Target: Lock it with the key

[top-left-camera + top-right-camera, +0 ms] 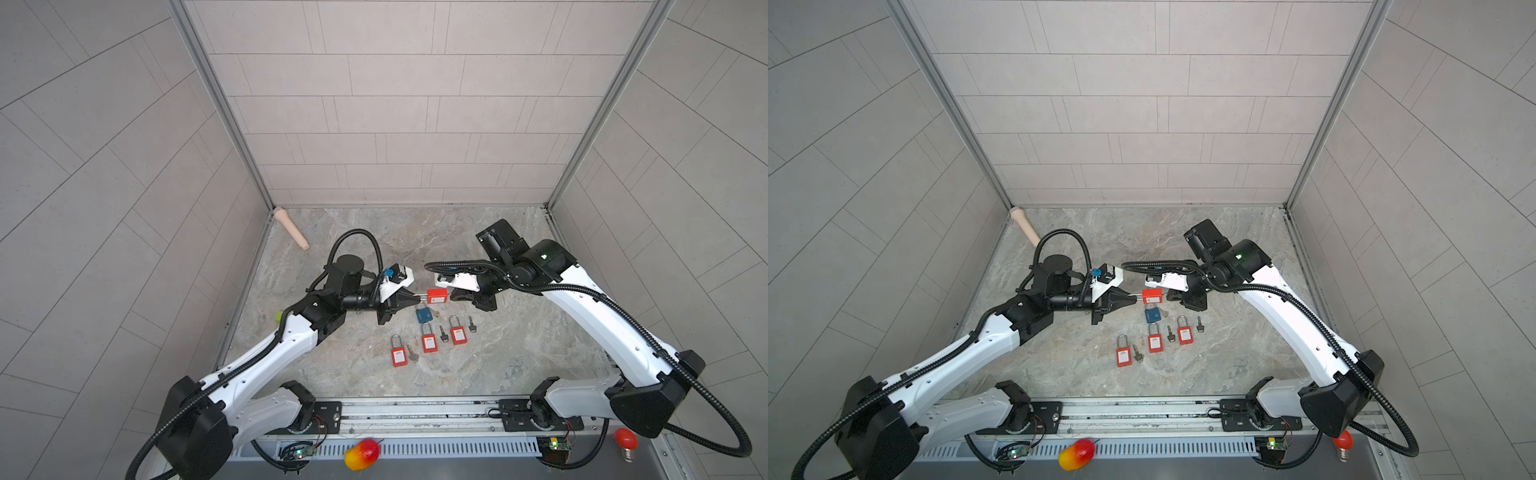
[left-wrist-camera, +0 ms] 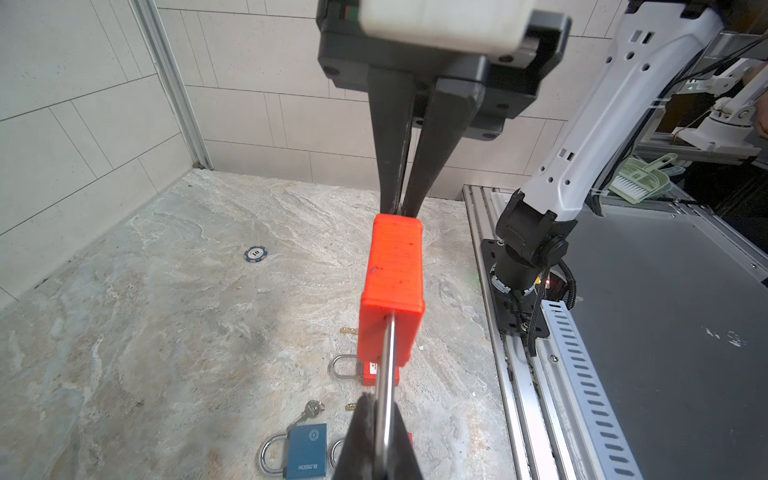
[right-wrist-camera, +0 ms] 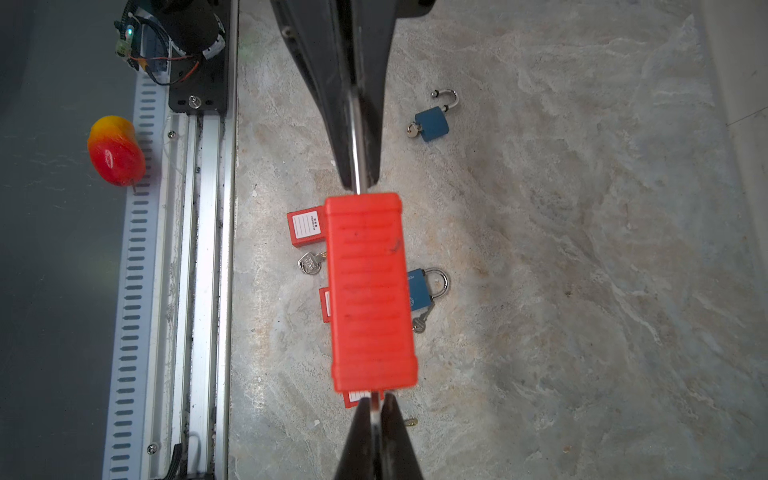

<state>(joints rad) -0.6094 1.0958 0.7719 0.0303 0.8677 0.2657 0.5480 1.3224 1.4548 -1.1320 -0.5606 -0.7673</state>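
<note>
The red padlock (image 1: 437, 296) hangs in the air over the middle of the bench (image 1: 498, 353), held between the two arms. In both top views its long axis runs flat from 9 o'clock to 3 o'clock. The shackle (image 2: 388, 361) points to 9 o'clock and the base of the body points to 3 o'clock. One narrow ribbed side of the body faces up.

The left claw (image 1: 417, 296) reaches in from 9 o'clock and is clamped on the shackle. The steel bar runs between its two black fingers (image 3: 324, 104) just off the body.

The right claw (image 1: 452, 296) comes in from 3 o'clock and is pressed together right at the base of the body. In the right wrist view a thin sliver shows between its tips, and I cannot tell what it is.

On the bench a blue padlock (image 1: 424, 316) lies at 6 o'clock of the held one, with a key beside its shackle. Further toward 6 o'clock a row of spare red locks (image 1: 429, 341) lies flat with shackles pointing to 12 o'clock. Loose keys (image 1: 444, 333) lie beside them.
</note>
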